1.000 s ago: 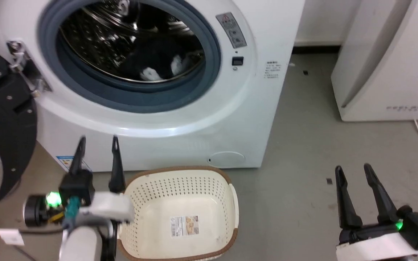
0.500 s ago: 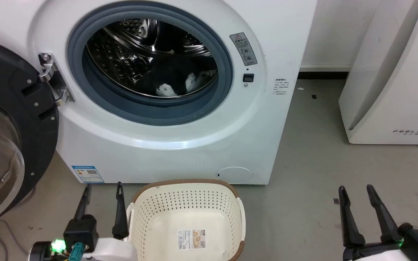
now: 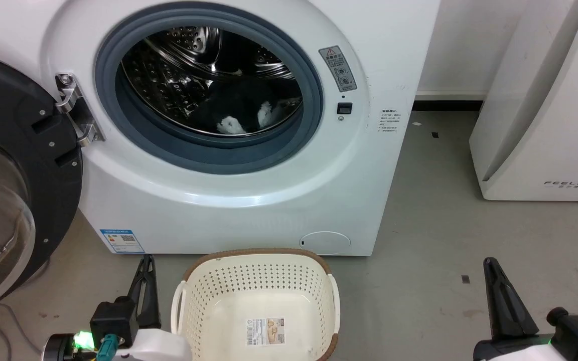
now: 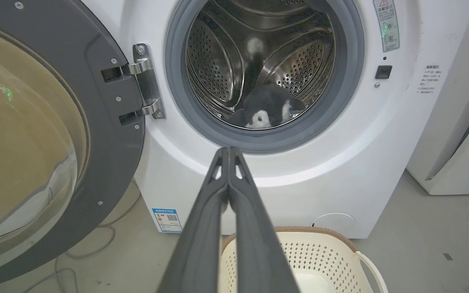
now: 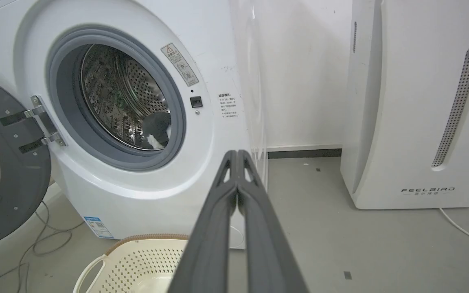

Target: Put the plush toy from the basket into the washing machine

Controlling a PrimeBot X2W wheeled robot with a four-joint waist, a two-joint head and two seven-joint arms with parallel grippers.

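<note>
The plush toy [image 3: 241, 108] lies in the steel drum [image 3: 178, 65] of the washing machine [image 3: 229, 200], whose door [image 3: 13, 175] stands open. The basket [image 3: 256, 256] sits on the floor [image 3: 419, 225] just before it. Left gripper [image 3: 146, 264] and right gripper [image 3: 490, 266] each have fingers clenched together, grasping nothing

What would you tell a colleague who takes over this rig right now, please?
Left gripper: shut, empty, just left of the basket.
Right gripper: shut, empty, off to the basket's right.
Plush toy: lying in the drum of the washing machine.
The basket is empty and sits in front of the machine.
Done: the toy is in the drum.
Left: nothing of the transfer; the door stands open.
</note>
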